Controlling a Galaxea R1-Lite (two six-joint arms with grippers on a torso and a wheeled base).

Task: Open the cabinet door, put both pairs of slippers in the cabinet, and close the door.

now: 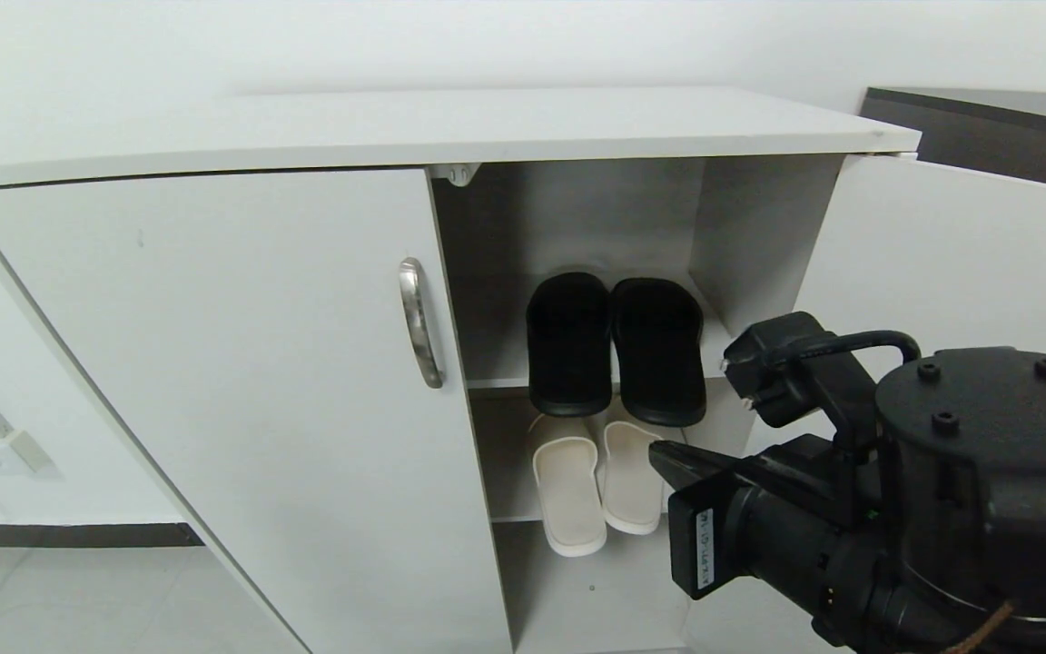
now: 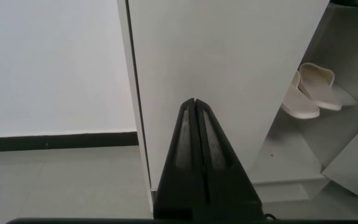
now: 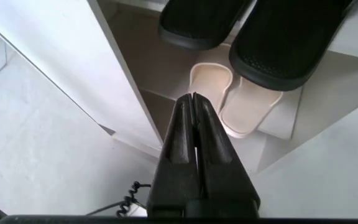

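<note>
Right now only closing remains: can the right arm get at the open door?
Probably yes: the right gripper sits before the cabinet, the door stands open beside it, nothing between them.

A small white label (image 1: 703, 545) on the black housing just behind the right gripper (image 1: 661, 456) carries dark characters too small to be read.

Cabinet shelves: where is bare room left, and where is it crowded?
The bottom shelf, under the white slippers, is bare. The top shelf has a free strip between the black slippers and the closed door. Crowded: both pairs overhang their shelves, with the right gripper just before the white pair.
</note>
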